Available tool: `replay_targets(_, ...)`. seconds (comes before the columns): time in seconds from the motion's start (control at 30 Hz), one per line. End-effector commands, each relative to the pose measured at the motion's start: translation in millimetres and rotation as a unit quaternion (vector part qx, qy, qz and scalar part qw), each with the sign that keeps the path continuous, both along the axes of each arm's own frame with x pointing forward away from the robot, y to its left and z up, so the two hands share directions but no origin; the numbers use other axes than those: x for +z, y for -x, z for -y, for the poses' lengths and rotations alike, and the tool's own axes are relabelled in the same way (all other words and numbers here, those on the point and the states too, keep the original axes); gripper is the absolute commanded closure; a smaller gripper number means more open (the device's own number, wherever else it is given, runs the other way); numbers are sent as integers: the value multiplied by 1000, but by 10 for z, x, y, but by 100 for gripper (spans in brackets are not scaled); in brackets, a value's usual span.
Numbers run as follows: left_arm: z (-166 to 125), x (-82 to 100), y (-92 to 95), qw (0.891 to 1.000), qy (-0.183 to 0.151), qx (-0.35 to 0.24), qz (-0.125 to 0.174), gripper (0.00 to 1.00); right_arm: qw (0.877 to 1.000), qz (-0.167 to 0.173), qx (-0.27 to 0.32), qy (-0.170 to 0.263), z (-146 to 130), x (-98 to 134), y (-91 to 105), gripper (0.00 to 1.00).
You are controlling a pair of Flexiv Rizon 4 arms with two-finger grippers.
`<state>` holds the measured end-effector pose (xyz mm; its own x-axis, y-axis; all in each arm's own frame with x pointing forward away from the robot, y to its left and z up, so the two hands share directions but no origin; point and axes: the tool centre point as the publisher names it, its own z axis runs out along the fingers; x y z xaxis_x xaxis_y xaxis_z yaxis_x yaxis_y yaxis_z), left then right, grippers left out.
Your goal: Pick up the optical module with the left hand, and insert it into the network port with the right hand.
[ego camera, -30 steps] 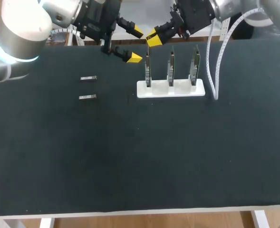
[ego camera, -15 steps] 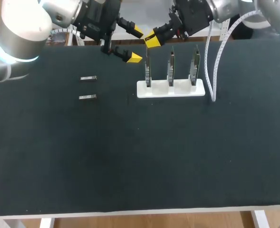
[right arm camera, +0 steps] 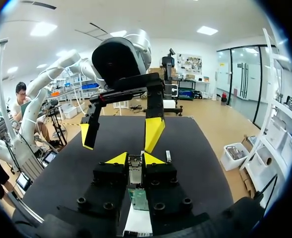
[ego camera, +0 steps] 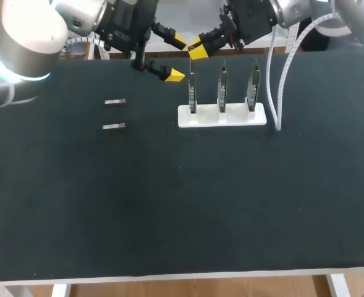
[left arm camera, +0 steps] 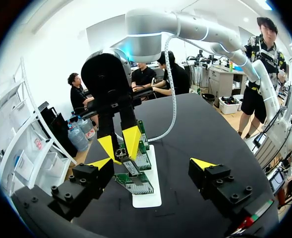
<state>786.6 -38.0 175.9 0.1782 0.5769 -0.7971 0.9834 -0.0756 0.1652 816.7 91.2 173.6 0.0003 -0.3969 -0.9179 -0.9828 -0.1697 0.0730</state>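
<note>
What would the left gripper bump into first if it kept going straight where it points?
Probably the right gripper, holding the optical module over the nearest green board in the white stand. They sit just ahead of the open left gripper, though depth is hard to judge.

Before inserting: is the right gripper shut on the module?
Shut: in its wrist view, the right gripper holds the module between its fingers, both touching it.
</note>
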Motion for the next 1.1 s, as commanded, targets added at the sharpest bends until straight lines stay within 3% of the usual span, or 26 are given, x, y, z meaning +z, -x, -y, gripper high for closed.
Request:
replay_targets(0.03, 9, 8, -15, 1000, -3, -1, -1, 0, 1000, -5, 3, 1, -3, -17, -73, 100)
replay_targets(1.1, 9, 8, -15, 1000, -3, -1, -1, 0, 1000, -2, 1, 5, 4, -1, -67, 100)
